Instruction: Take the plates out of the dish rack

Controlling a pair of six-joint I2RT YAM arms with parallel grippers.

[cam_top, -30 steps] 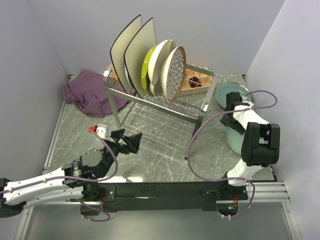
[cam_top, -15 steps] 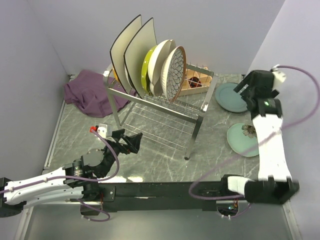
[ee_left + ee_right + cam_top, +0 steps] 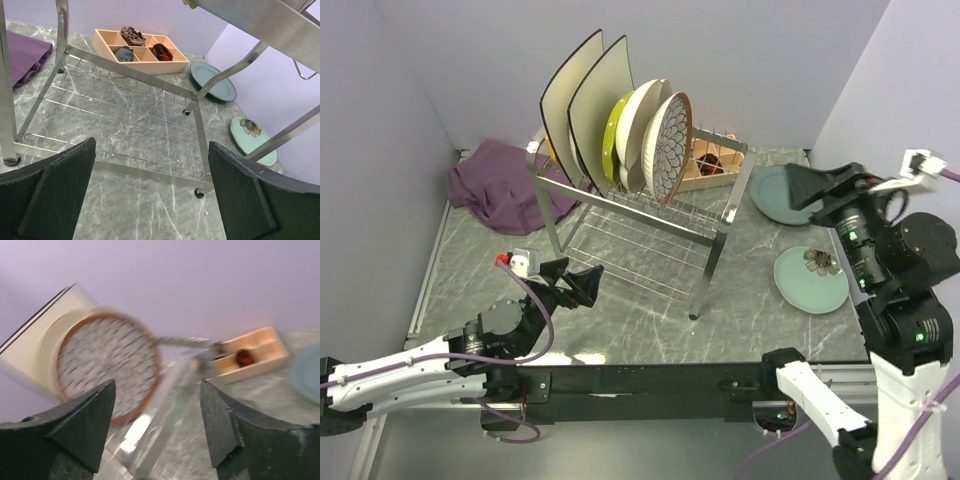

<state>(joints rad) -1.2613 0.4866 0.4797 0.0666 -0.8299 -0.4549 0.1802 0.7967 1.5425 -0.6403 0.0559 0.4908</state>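
**Right arm swung from the worktop to face the loaded rack**

Within the last second the right tool [image 3: 156, 390] has left its low position over the two unloaded plates and risen, turning towards the dish rack [image 3: 713, 258]. Its fingers are spread with nothing between them. This suggests that one delivery is finished and the approach to the next plate has begun. The teal-grey plate [image 3: 775, 195] now lies flat just below this tool, and the mint flower plate [image 3: 810, 280] lies flat beneath and behind it.

At least six plates remain racked. The brown-rimmed patterned plate [image 3: 672, 148] is nearest, directly ahead of the right tool. Its decorated face is turned to the tool, though the wrist view is blurred. Behind it, progressively farther from the tool, stand two cream round plates [image 3: 645, 125], the yellow-green plate [image 3: 613, 140] and two cream square plates [image 3: 582, 100]. All stand on edge, so the row's long axis runs straight away from the right tool. The square plates' longer edges run near-vertical.

The left tool [image 3: 152, 145] has not moved. It is spread wide and empty, low over the worktop [image 3: 650, 320], with the rack's lower shelf ahead.
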